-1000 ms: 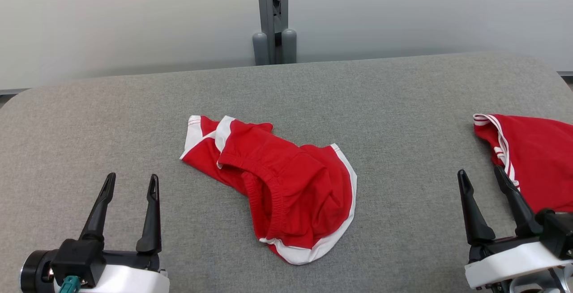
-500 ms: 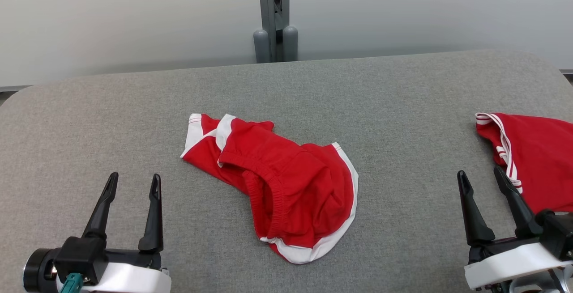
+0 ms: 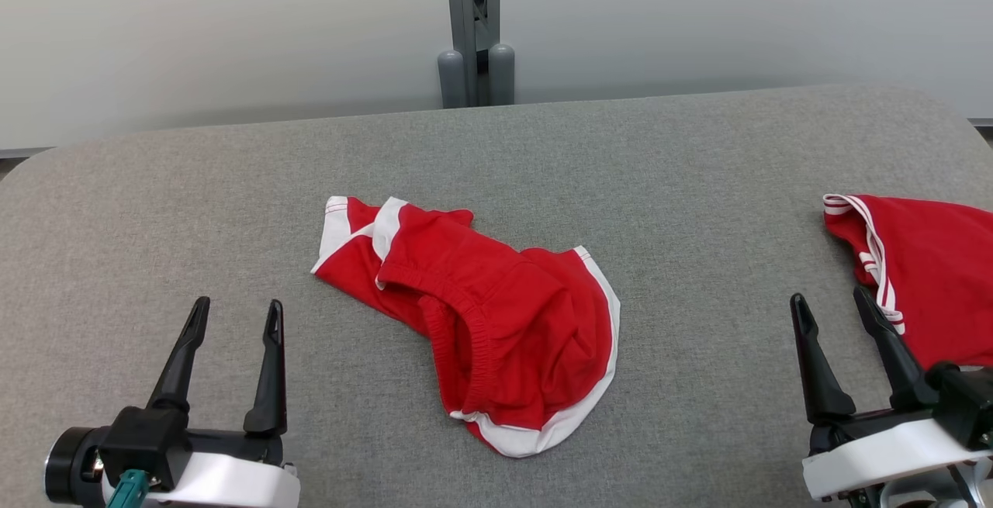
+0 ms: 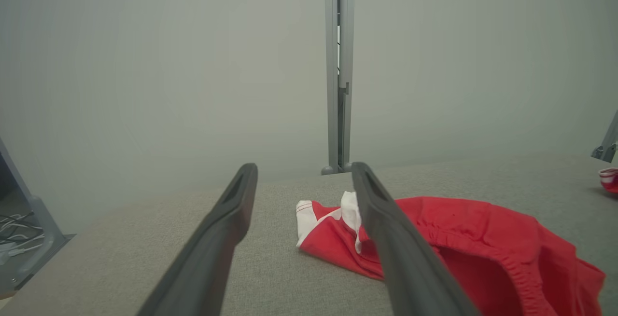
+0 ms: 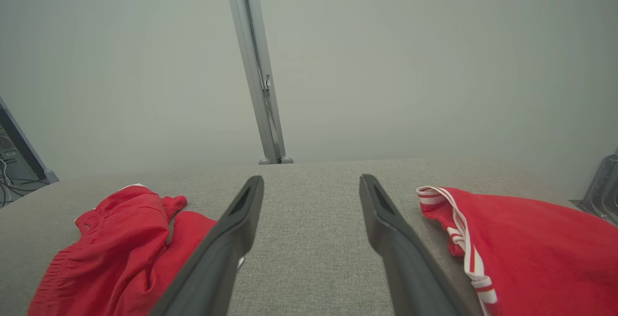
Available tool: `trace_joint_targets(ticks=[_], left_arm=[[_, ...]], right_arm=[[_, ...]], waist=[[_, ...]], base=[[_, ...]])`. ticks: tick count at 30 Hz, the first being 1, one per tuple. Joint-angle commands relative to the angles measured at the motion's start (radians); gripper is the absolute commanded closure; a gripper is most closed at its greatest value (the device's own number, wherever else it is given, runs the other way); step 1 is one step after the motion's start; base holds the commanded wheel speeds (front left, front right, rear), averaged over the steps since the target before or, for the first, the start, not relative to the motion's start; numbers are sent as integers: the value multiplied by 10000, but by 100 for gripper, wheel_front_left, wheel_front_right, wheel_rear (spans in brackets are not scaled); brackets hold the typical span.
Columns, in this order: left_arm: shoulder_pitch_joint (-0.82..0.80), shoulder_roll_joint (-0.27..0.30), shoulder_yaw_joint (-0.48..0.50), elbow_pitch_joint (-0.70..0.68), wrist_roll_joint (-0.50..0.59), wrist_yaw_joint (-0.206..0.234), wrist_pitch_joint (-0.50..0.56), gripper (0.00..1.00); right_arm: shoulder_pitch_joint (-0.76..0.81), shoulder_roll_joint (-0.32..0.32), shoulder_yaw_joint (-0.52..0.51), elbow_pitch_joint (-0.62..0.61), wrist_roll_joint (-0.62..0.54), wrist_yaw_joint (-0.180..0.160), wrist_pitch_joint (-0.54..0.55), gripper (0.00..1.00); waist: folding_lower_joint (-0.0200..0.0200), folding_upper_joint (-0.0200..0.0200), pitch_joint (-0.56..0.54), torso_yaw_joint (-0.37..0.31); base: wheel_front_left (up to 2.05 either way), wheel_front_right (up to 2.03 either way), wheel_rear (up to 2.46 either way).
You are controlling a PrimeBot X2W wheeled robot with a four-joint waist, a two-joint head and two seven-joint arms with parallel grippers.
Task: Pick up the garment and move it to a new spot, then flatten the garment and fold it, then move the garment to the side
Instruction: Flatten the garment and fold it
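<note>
Grey cloth-covered table (image 3: pixel 698 167), with a grey upright post (image 3: pixel 472 19) standing behind the middle of its far edge, against a pale wall (image 3: pixel 194 27).

The garment (image 3: pixel 481 337), a pair of red shorts with white trim, lies crumpled on the table on the near side of the post, almost straight in front of it and well apart from it. A gathered elastic waistband runs as a ridge across its middle. One white-edged hem lies at the end nearer the post. Another curves round the end farthest from the post.

A second red garment (image 3: pixel 931 275), with white stripes along its edge, lies far to the robot's right of the post, at the end of the table. The edge of the head view cuts it off.

The left gripper (image 3: pixel 237 305) stands to the robot's left of the post and farther from it than the near hem of the shorts. Its two dark fingers are spread wide, point towards the post's side of the table, and hold nothing.

The right gripper (image 3: pixel 829 296) stands about as far from the post on the robot's right, fingers equally wide apart and empty. Its outer finger is just beside the striped edge of the second garment; it does not touch the cloth. Both grippers are apart from the shorts.
</note>
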Motion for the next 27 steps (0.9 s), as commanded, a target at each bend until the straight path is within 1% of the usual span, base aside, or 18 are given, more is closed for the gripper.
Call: trace_joint_targets(ticks=[1,3,6,11,13,16,23,24,25,26,27], left_arm=[[-175,18,-19,-28,-30,31,-15,0],[-316,2,-181,-95,-43,-138,123,0],[-541,14,-662,-111,-117,-571,616,0],[-1006,-13,-1902,90,-31,-1561,1704,0],[-1145,-53,-2396,319,-23,-1973,2021,0],[-1308,-147,-2919,736,-54,-2446,2307,0],[-1796,-388,-3329,1861,-201,-2971,2452,0],[-1869,-405,-3399,2026,-207,-3055,2485,5],[-1922,-425,-3437,2164,-250,-3110,2524,62],[-2001,-452,-3430,2259,-268,-3147,2491,100],[-2082,-481,-3420,2345,-294,-3160,2446,100]], right_arm=[[-42,-24,-16,2,6,2,-33,0],[-49,-33,-38,-31,5,2,-22,0],[-127,-84,21,-76,-8,2,34,0],[-263,-99,173,-60,23,2,17,0],[-297,-98,206,-23,41,2,-12,0],[-357,-78,243,46,102,2,-86,0],[-526,-46,291,204,191,2,-239,0],[-555,-42,277,229,200,2,-245,0],[-582,-40,262,249,201,2,-263,0],[-610,-32,250,263,207,2,-283,0],[-626,-28,236,278,211,2,-288,0]], waist=[[0,0,7,4],[0,0,61,23],[0,0,190,5],[0,0,499,-126],[0,0,633,-194],[0,0,826,-314],[0,0,1116,-589],[0,0,1124,-626],[0,0,1134,-661],[0,0,1149,-689],[0,0,1159,-707]], base=[[0,0,0],[0,0,0],[0,0,0],[0,0,0],[0,0,0],[0,0,0],[0,0,0],[0,0,0],[0,0,0],[0,0,0],[0,0,0]])
